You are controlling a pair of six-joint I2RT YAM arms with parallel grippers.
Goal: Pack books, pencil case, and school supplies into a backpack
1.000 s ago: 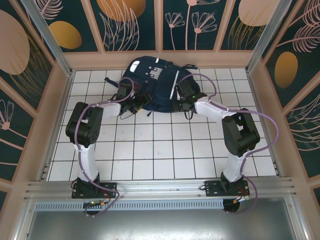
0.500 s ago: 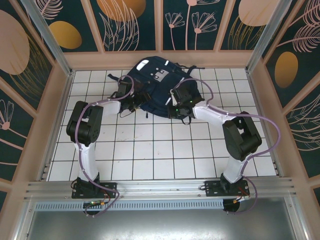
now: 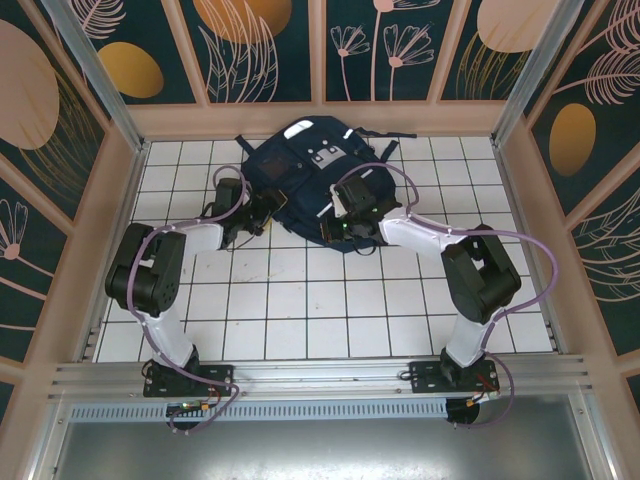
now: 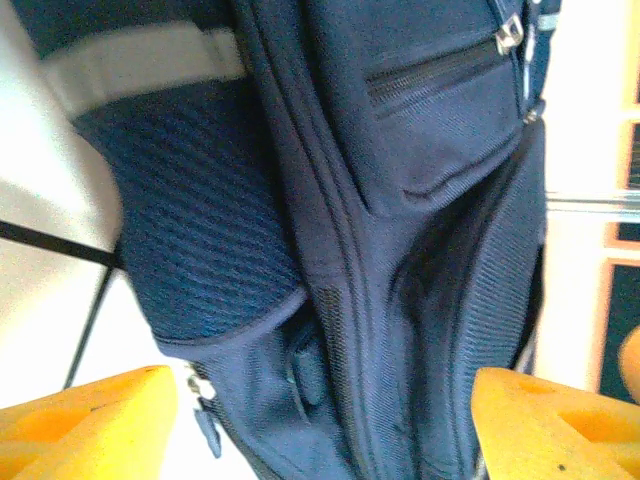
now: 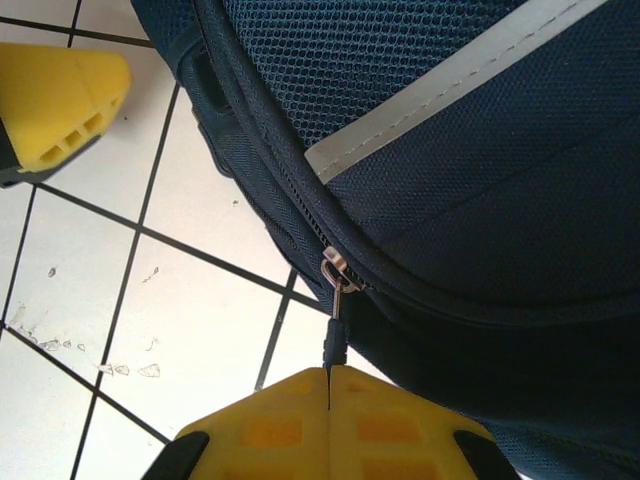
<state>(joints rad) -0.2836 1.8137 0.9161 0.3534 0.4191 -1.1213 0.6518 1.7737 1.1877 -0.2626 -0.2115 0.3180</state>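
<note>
Since 1 s ago the backpack has slid & turned a bit toward near-right. The right gripper has travelled left along its near edge, and the left arm's elbow has swung out & down. The backpack now sits far-centre on the tiled table, long axis approx far-to-near, slightly canted.

Key relation: the zip pull lies straight ahead of the right gripper. In the right wrist cam its jaws are clenched, pads meeting w/ the pull's cord pinched in the seam and the metal slider just beyond the tips. The zip track curves away up-left from there along the pack's edge, below the white stripe. So any draw prob. has to follow that curve, not go straight back. Can't tell if the zip is being opened or shut.

Left gripper: jaws released, spread wide, w/ the backpack's side panel between & ahead of them. Can't tell if the pads touch fabric. It's nearer the pack's left side, so likely the one to brace.
</note>
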